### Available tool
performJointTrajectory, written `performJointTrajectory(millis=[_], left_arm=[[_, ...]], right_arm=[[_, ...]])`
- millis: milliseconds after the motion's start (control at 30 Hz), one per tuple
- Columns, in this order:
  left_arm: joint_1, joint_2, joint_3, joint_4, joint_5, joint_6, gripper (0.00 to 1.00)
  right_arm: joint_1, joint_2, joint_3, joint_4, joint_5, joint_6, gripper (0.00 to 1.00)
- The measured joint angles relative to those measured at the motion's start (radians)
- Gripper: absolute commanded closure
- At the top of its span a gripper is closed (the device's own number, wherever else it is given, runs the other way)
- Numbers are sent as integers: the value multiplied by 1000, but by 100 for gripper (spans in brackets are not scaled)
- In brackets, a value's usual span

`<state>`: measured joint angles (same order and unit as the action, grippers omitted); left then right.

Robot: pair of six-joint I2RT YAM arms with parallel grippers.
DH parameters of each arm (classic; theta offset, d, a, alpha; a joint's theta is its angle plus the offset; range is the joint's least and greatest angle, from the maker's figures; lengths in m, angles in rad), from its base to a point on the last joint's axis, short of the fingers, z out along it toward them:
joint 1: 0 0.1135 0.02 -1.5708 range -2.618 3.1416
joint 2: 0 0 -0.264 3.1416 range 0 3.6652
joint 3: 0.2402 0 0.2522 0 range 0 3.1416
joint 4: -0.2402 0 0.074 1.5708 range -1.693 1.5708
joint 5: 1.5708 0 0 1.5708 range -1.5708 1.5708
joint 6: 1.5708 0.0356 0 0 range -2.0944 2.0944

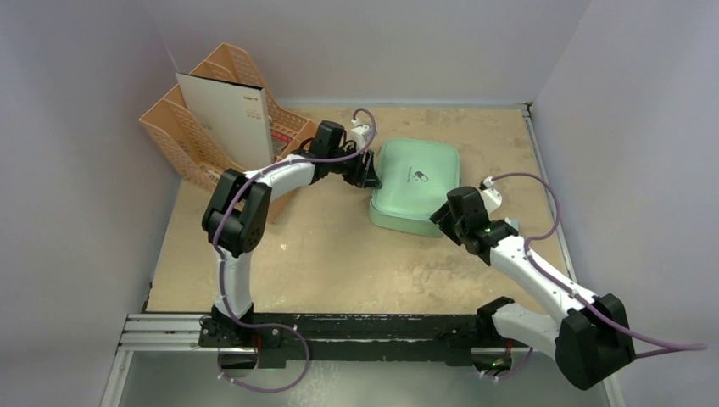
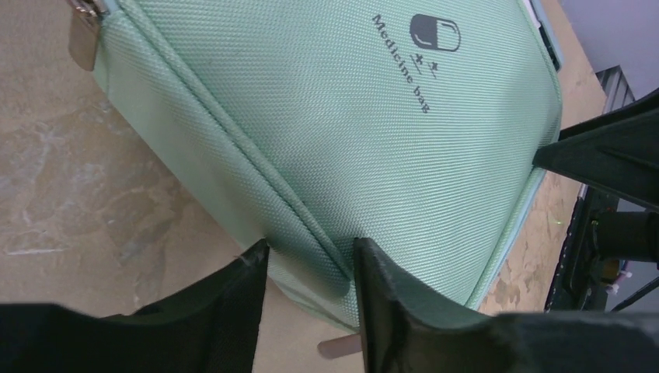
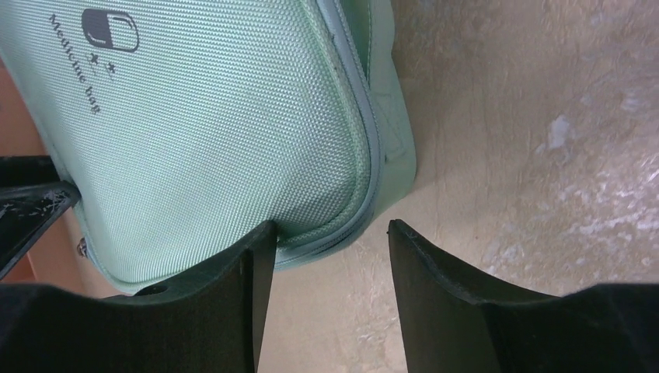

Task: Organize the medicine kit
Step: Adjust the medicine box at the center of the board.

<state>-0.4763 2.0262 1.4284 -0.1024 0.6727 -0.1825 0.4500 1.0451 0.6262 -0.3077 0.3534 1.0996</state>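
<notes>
Overhead, the right tool [image 1: 443, 222] hides the medicine kit's [image 1: 415, 180] corner.

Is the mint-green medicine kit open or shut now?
Shut: the medicine kit lies with its lid flat on the base, logo up. Whether the zipper is closed all around, I cannot tell.
</notes>
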Motion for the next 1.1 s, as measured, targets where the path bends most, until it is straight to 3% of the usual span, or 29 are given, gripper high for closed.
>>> performJointTrajectory(millis=[233, 700, 1000, 1100], left_arm=[[-68, -60, -95, 85, -68, -71, 72], [-204, -150, -211, 168, -327, -220, 75], [-245, -193, -283, 218, -346, -280, 73], [-266, -193, -283, 206, -306, -277, 71]], right_arm=[[-129, 27, -2, 93, -79, -178, 43], [-320, 208, 74, 253, -235, -583, 47], [-358, 344, 148, 367, -277, -687, 48], [-364, 387, 214, 327, -288, -689, 47]])
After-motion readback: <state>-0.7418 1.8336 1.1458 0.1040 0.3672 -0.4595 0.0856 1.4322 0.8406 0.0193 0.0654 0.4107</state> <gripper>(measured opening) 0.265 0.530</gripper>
